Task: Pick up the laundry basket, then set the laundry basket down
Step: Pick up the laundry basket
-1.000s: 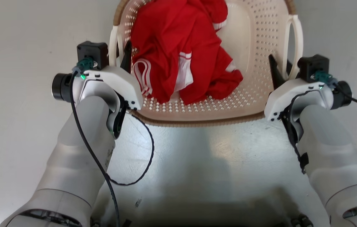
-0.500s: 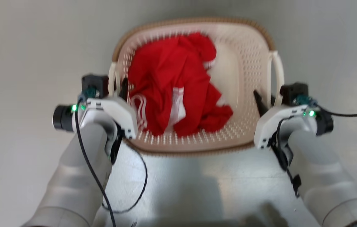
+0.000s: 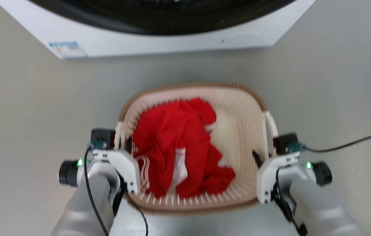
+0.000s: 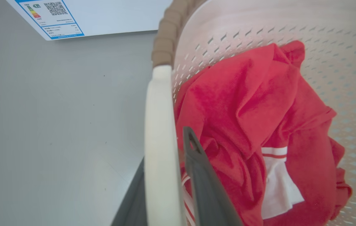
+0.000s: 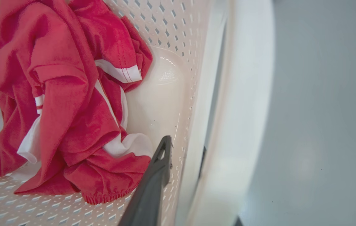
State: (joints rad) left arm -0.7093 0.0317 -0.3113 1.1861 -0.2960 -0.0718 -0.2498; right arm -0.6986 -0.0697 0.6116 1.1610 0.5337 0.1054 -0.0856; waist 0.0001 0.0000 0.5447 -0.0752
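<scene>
The laundry basket, cream-white and perforated with a brown woven-look rim, sits between my two arms and holds a red garment with white trim. My left gripper is shut on the basket's left loop handle: one dark finger is inside the basket and the other is outside the handle. My right gripper is shut on the right loop handle, with its inner finger against the perforated wall. The head view is blurred, so I cannot tell whether the basket touches the floor.
A white washing machine with a dark round door stands just beyond the basket, and a label marks its lower left corner. A black cable trails off to the right over grey floor.
The head camera has moved, so the basket and both grippers now sit lower and smaller in view and the washing machine has come into view. Both grips on the handles are unchanged.
</scene>
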